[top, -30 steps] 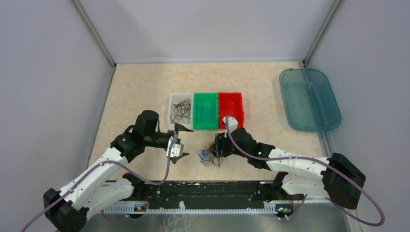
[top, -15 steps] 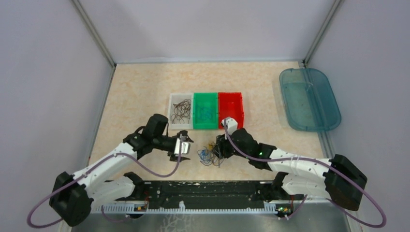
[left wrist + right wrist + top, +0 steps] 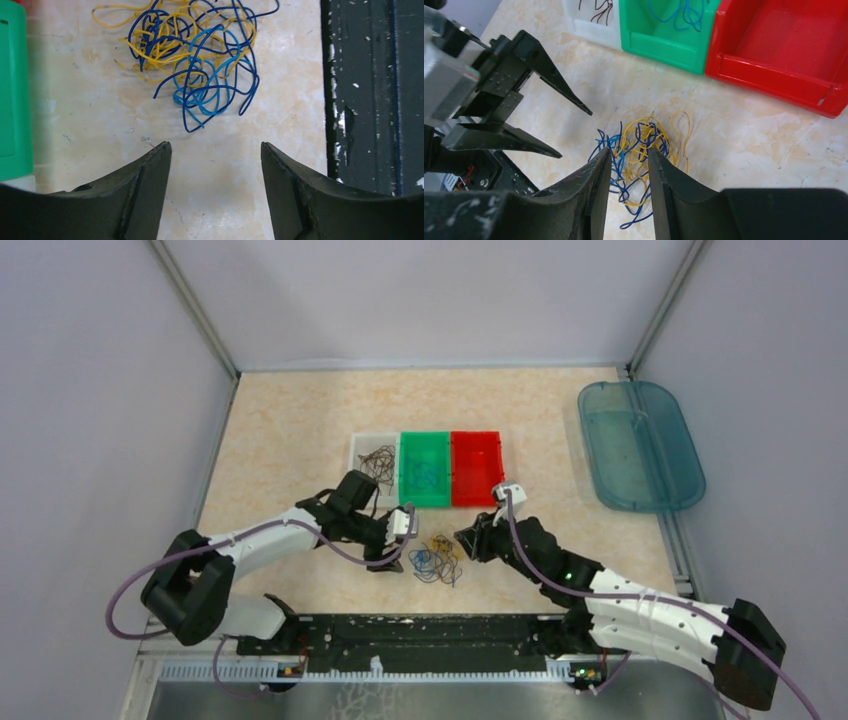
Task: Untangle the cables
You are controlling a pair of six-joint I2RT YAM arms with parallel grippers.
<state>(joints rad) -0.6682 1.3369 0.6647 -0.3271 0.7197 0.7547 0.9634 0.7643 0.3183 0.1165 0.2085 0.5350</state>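
The cables (image 3: pixel 435 558) lie as a small tangle of dark blue, light blue and yellow wires on the table in front of the bins. My left gripper (image 3: pixel 398 543) is open and empty just left of the tangle. In the left wrist view the tangle (image 3: pixel 200 65) lies a little beyond the gripper (image 3: pixel 215 146). My right gripper (image 3: pixel 468 540) sits just right of the tangle. In the right wrist view its jaws (image 3: pixel 629 150) stand narrowly apart above the wires (image 3: pixel 644 142), gripping nothing I can see. The left gripper (image 3: pixel 574 134) also shows there.
Three bins stand behind the tangle: a white bin (image 3: pixel 375 462) with brown wires, a green bin (image 3: pixel 425 470) with blue wire, and a red bin (image 3: pixel 475 468) with nothing in it. A teal tray (image 3: pixel 640 445) is at the far right. A black rail (image 3: pixel 420 635) runs along the near edge.
My left gripper has come down at the tangle's left side. My right gripper has drawn back to the right off the tangle, and the yellow wires now show.
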